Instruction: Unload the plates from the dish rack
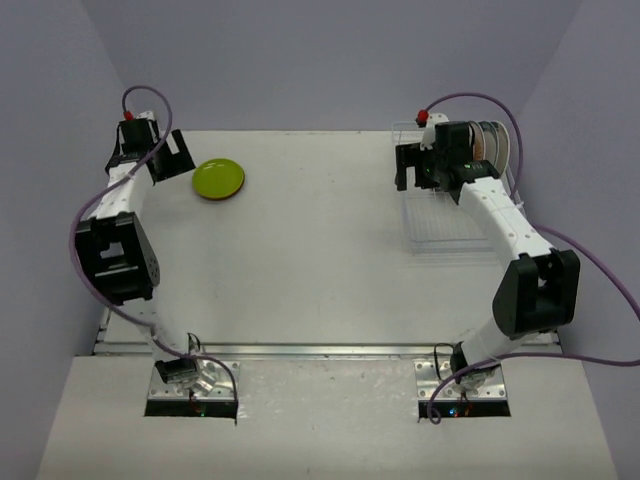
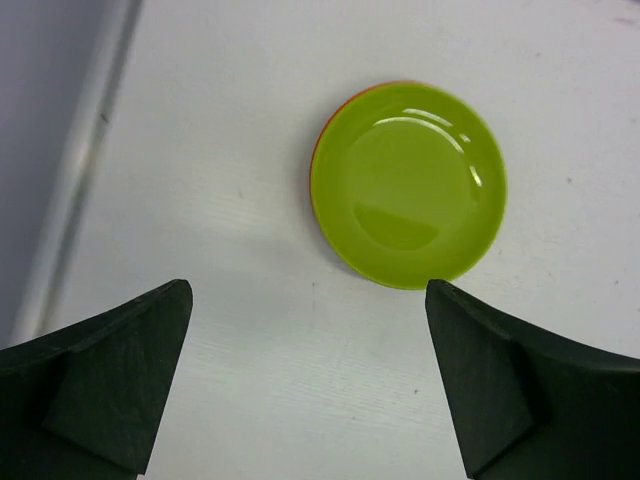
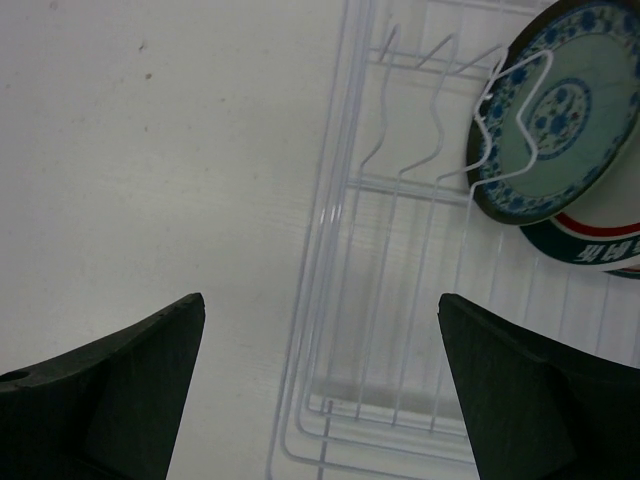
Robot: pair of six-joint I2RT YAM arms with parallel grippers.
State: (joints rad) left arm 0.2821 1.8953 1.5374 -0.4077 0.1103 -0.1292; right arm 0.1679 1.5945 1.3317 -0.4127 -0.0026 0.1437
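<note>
White table (image 1: 300, 260), walls on three sides, open surface between the arms. Wire dish rack (image 3: 340, 250) at the far right. A teal-patterned plate (image 3: 560, 120) stands upright in it, overlapping a red-and-green-rimmed plate (image 3: 590, 240) whose lettering is illegible. Green plate (image 2: 408, 185) lies far left, stacked on an orange plate (image 2: 316, 170). Left gripper (image 2: 305, 290) hovers near it, jaws spread, holding nothing. Right gripper (image 3: 320, 300) sits above the rack's rim, in the same state.

A white table (image 1: 320, 260) fills the middle of the frame. Pale lilac-grey walls (image 1: 330, 60) close it in at the top, left and right. A metal rail (image 1: 320, 351) crosses its near edge in the lower part, with a grey board (image 1: 330, 430) below it. The light is soft and even.
</note>
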